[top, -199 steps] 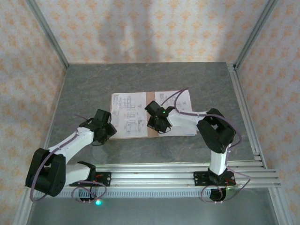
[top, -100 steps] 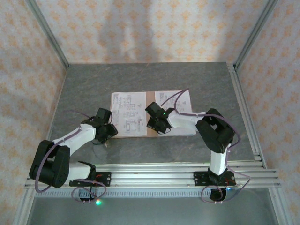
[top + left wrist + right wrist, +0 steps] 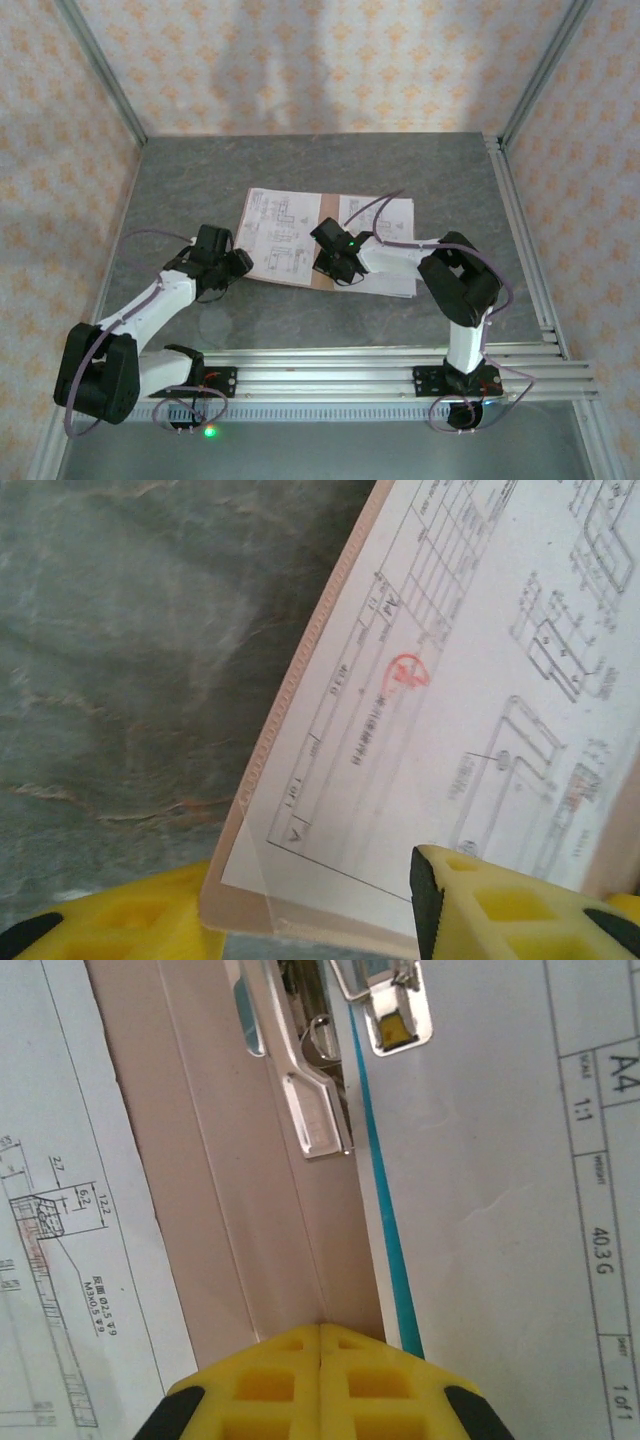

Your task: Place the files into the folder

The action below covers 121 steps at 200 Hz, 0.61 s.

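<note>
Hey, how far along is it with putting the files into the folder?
Done: the files lie on the open folder, both halves. In hand: the shut right pincer sits at the spine near the metal fastener; the open left pincer straddles the folder's near-left corner. Left: probably closing the cover.

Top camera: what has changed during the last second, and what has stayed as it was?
The left gripper edged slightly forward at the folder's near left corner, with its jaws open around that corner. The folder's left cover, with the printed sheet on it, shifted right and seems tipped up. The right gripper stayed shut over the folder's spine, near the metal clip.
</note>
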Tool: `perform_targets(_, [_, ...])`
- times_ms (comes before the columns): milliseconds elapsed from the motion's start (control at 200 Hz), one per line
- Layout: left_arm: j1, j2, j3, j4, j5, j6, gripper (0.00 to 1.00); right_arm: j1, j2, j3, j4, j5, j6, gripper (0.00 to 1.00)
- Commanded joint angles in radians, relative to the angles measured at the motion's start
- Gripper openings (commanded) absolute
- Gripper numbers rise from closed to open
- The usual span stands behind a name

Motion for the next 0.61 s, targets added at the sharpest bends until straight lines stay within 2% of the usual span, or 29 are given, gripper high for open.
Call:
perform_targets(0, [-0.005, -0.014, 0.014, 0.056, 0.046, 0.013, 0.49, 0.005, 0.080, -0.060, -0.097, 0.009, 0.003, 0.04])
perform_targets(120, [-0.005, -0.036, -0.025, 0.116, 0.070, -0.011, 0.47, 0.004, 0.083, -0.058, -0.098, 0.007, -0.002, 0.04])
perform_targets(275, [-0.006, -0.093, -0.067, 0.191, 0.082, -0.041, 0.38, -0.002, 0.087, -0.058, -0.093, -0.004, -0.006, 0.03])
perform_targets(601, [-0.010, -0.102, -0.115, 0.304, 0.115, -0.073, 0.05, -0.013, 0.085, -0.052, -0.084, -0.020, -0.019, 0.03])
